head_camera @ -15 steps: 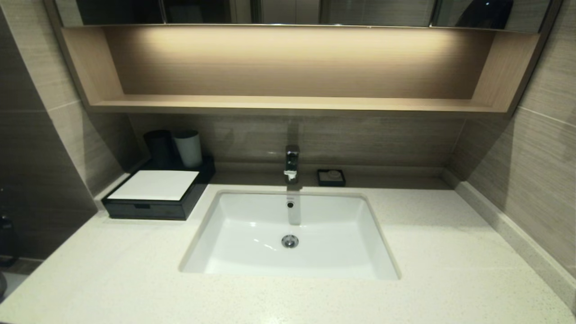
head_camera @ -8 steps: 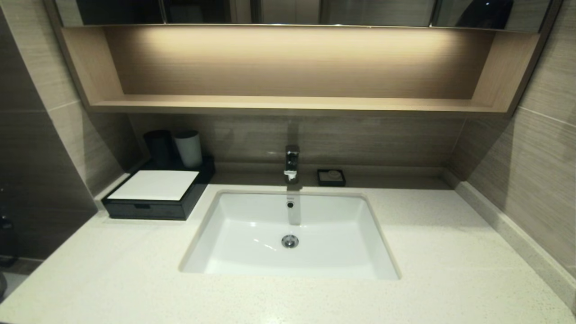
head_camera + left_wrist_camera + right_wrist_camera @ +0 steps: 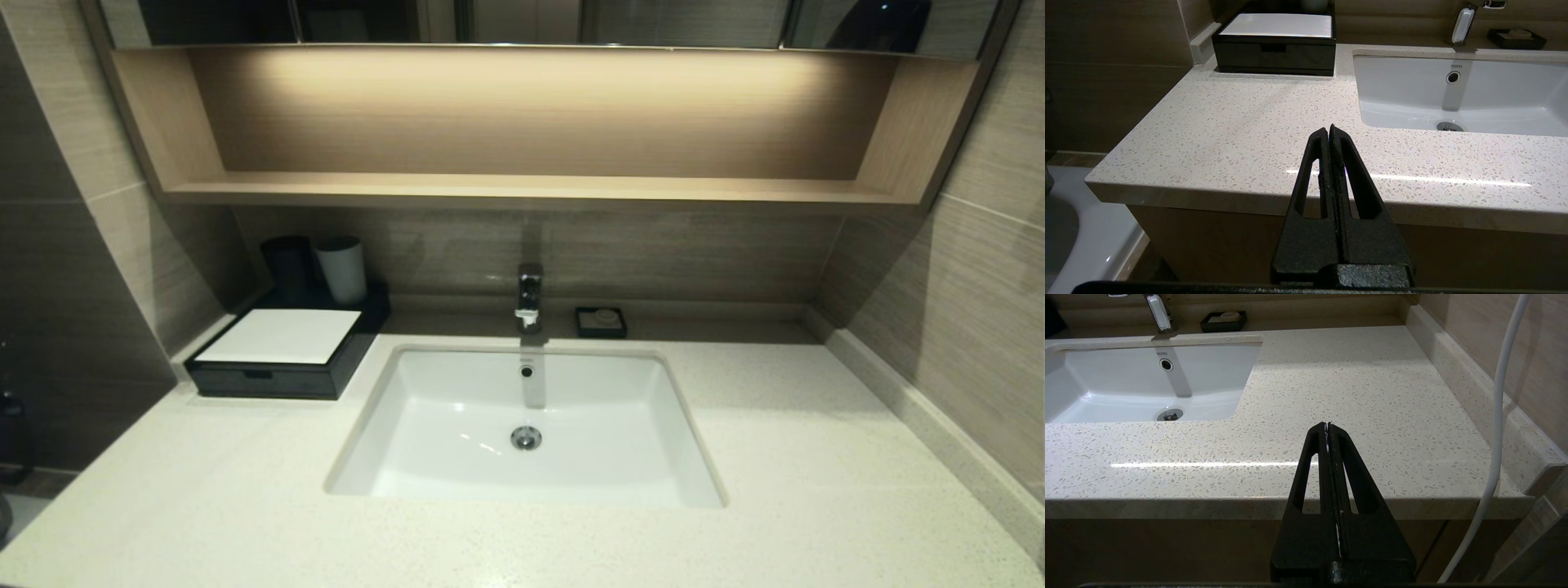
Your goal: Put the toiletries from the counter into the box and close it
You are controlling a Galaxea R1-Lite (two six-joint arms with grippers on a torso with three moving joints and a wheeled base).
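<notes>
1. Cream speckled stone counter (image 3: 204,506) fills the head view, w/ a white basin (image 3: 457,457) sunk in its middle. Black box (image 3: 277,377) sits at the back-left corner, white top panel up, front drawer flush w/ the box front, i.e. shut. Two cups, one dark (image 3: 287,265) and one pale grey (image 3: 342,268), stand on the rear of the box, just beside each other. Chrome tap (image 3: 529,296) stands at the back edge behind the basin; small black soap dish (image 3: 601,322) just beside it on the right-hand side. Wooden shelf (image 3: 522,189) runs along the wall above. No arm shows in this view; no toiletries seen on the counter.

2. Left wrist view: left gripper (image 3: 1329,130) hangs in front of the counter's front edge, left of the basin (image 3: 1494,94), fingers pressed together, holding nothing. Box (image 3: 1276,55) is well apart from it, at the far back-left corner, drawer closed. Tap (image 3: 1462,23) and soap dish (image 3: 1517,38) show at the back edge.

3. Right wrist view: right gripper (image 3: 1327,425) also sits off the front edge, on the right-hand stretch of counter (image 3: 1363,400), fingers closed tight, empty. Basin (image 3: 1126,388), tap (image 3: 1159,312), soap dish (image 3: 1223,321) visible. White cable (image 3: 1498,416) hangs near the right-hand wall.
</notes>
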